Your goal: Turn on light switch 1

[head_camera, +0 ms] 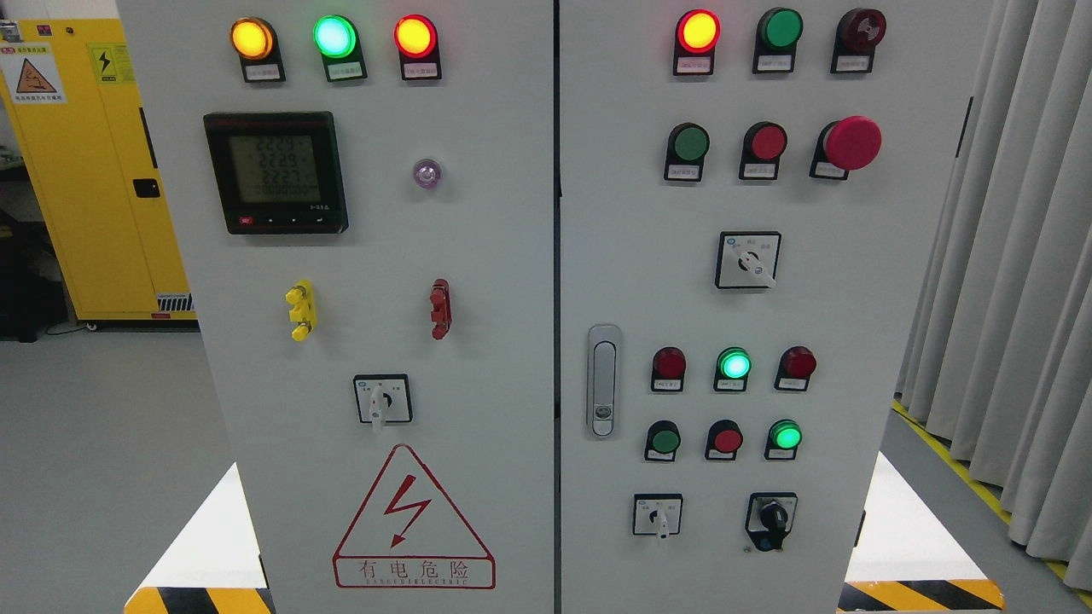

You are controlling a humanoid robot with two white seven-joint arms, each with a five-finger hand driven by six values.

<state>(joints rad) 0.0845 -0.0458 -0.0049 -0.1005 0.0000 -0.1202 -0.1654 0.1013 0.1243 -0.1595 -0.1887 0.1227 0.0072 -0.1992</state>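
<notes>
Neither of my hands shows from the head camera, so I cannot tell whether their fingers are spread, pressed together or pinching anything, and I can only place things against each other. A grey cabinet fills the view, with a left door (478, 256) and a right door (887, 341). The labels are too small to read, so I cannot tell which control is switch 1. The likeliest ones are the three white selectors. The left selector (382, 399) sits above the warning triangle (413, 516). The upper selector (747, 260) is in the middle of the right door. The lower selector (658, 515) is near that door's bottom, and the black knob (772, 516) is just beside it. Along the top of the left door an amber lamp (252, 38), a green lamp (334, 36) and a red lamp (415, 36) all glow. Below them is a meter (275, 172) with lit digits. Lower still are a yellow terminal (300, 309) and a red terminal (439, 309), well apart. On the right door the top red light (698, 31) is lit, while the two lights beside it look dark. Under them stand a green button (688, 143), a red button (767, 141) and a mushroom button (851, 142). A door handle (603, 380) stands upright at that door's left edge. Beside it are two rows of three small round lights or buttons. In the upper row the middle green (734, 364) glows, and in the lower row the end green (785, 436) glows. A yellow locker (85, 170) stands behind the cabinet on one side and a curtain (1007, 256) hangs on the other.
</notes>
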